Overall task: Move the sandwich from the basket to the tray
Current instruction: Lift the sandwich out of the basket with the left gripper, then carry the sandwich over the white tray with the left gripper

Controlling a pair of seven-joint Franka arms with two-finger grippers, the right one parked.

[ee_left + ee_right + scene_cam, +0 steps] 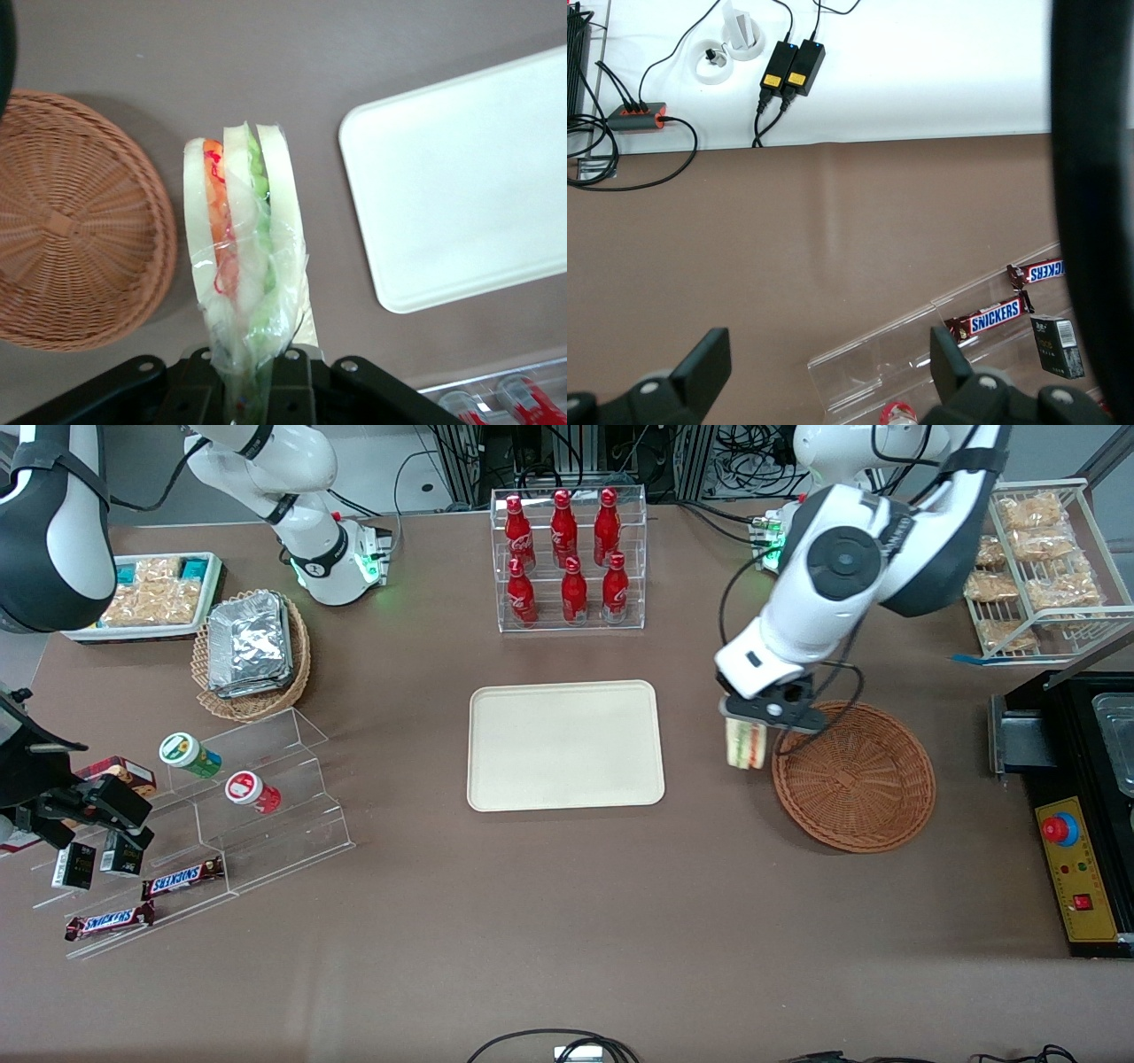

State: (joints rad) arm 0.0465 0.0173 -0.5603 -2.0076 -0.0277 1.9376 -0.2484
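while the claw (746, 731) pinches the sandwich (745, 745) upright above the counter, just clear of the basket (855, 777) rim, the tray (565, 745) lies sideways toward the parked arm's end.

A brown-covered table (532, 921) fills the room, cables (461, 460) trailing above.
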